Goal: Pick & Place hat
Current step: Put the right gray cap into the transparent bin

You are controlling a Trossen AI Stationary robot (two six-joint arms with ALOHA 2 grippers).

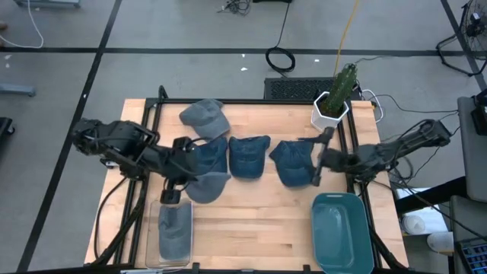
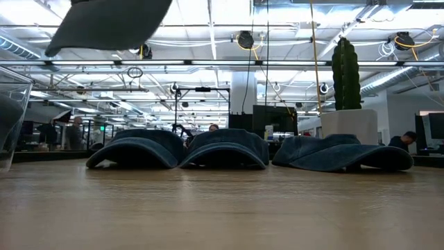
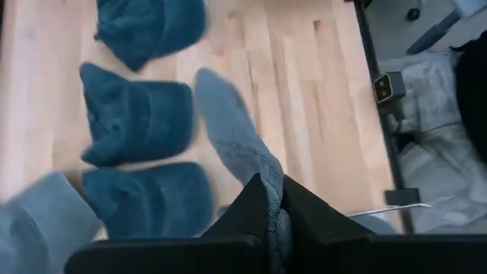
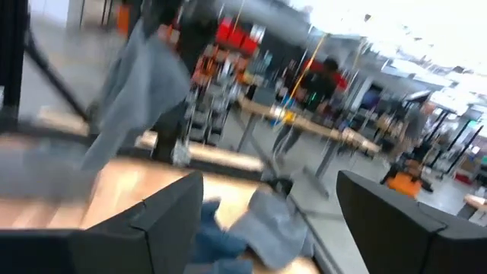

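My left gripper point(image 1: 176, 185) is shut on a grey hat point(image 1: 207, 187), which is lifted above the table's left half; in the low view the hat point(image 2: 104, 24) hangs high at the top left. Three blue hats point(image 1: 209, 156) point(image 1: 249, 156) point(image 1: 293, 161) lie in a row on the table's middle, brims down. A second grey hat point(image 1: 204, 118) lies beyond them. My right gripper point(image 1: 319, 157) is open and empty beside the right blue hat's right edge; its fingers stand wide apart in the right wrist view point(image 4: 266, 221). My left gripper pinches the grey hat between its two fingers at one edge point(image 3: 268, 192); which part of the hat that is, I cannot tell. The hat stretches away from the fingertips point(image 3: 251, 209). It is lifted clear of the table.
A clear bin point(image 1: 175, 232) with another grey hat in it stands at the near left. A teal bin point(image 1: 341, 232) stands at the near right. A potted cactus point(image 1: 335, 103) stands at the far right corner. People and desks show in the room behind.
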